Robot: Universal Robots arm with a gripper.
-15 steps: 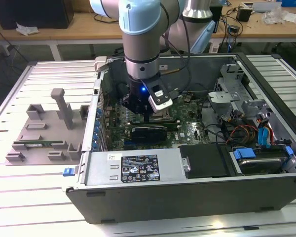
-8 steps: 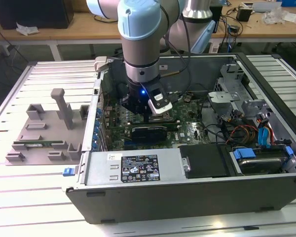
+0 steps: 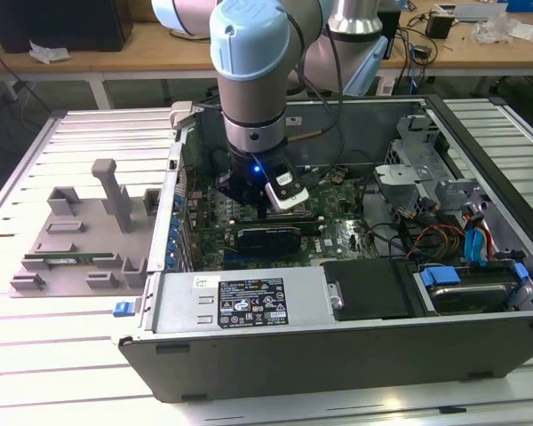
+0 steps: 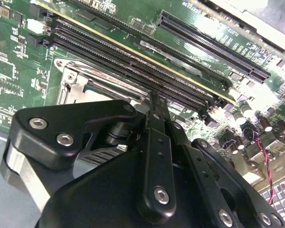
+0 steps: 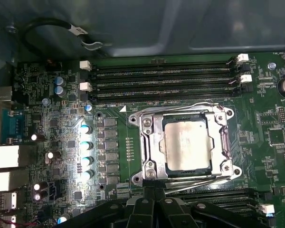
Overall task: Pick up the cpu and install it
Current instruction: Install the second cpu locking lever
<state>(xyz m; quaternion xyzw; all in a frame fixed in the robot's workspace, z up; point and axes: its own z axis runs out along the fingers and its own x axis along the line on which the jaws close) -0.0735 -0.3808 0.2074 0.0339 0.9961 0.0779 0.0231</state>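
The open computer case (image 3: 249, 311) fills the middle of the exterior view, with the arm reaching down into it over the green motherboard (image 5: 109, 142). In the first wrist view, the cpu (image 5: 186, 142), a flat square chip with a dull silver top, lies seated inside the metal socket frame (image 5: 149, 142) at centre right. The gripper (image 5: 154, 202) sits at the bottom edge just beside the frame, its fingers together and holding nothing. Black memory slots (image 5: 164, 78) run across above the frame.
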